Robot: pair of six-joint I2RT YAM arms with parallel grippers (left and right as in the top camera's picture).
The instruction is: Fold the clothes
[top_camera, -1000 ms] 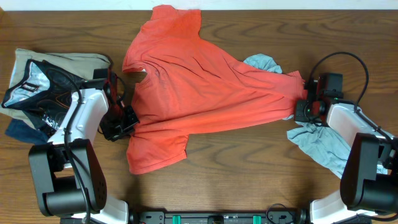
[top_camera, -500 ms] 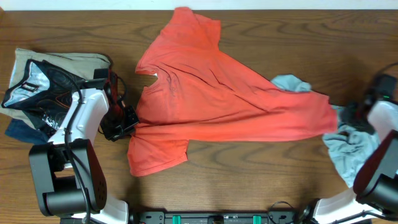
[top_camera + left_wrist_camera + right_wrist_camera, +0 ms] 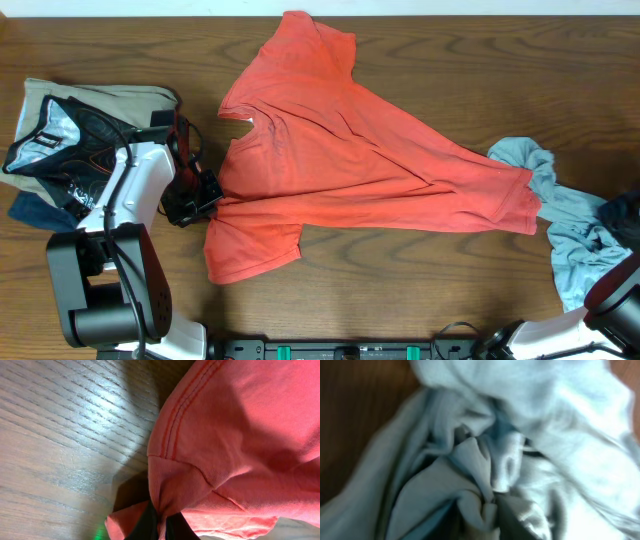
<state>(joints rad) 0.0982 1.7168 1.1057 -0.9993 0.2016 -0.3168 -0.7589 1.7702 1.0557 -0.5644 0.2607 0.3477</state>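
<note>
One grey-blue shirt (image 3: 575,250) farther right (rumpled)

This is a robotics lab bench, not a home: 2 machines, the left arm (image 3: 125,205) and the right arm (image 3: 612,292), stand at the near edge of a wood-grain table (image 3: 420,290), black cables (image 3: 112,128) looping off them, a black rail (image 3: 340,350) between their bases, a coral-red T-shirt (image 3: 340,160) spread between them.
</note>
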